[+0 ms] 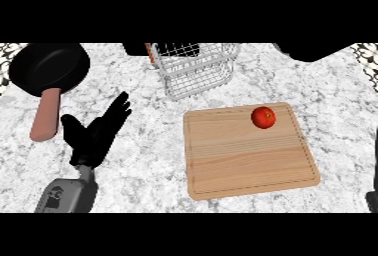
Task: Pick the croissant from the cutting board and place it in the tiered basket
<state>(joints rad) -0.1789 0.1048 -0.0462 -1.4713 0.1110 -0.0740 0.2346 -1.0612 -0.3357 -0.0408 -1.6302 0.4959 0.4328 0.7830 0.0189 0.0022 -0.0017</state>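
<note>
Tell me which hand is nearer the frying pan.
Left. The left hand sits open just right of the handle of the frying pan, not touching it. The right hand shows only as a dark sliver at the lower right edge, past the cutting board.

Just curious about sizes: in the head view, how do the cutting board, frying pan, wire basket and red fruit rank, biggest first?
1. Cutting board.
2. Frying pan and wire basket: too alike to rank, and the basket is cut off at the top.
3. Red fruit, by far the smallest.

Wooden cutting board [251,160], round red fruit [263,117], perhaps tomato, near its far edge, wire tiered basket [193,70] beyond
</note>
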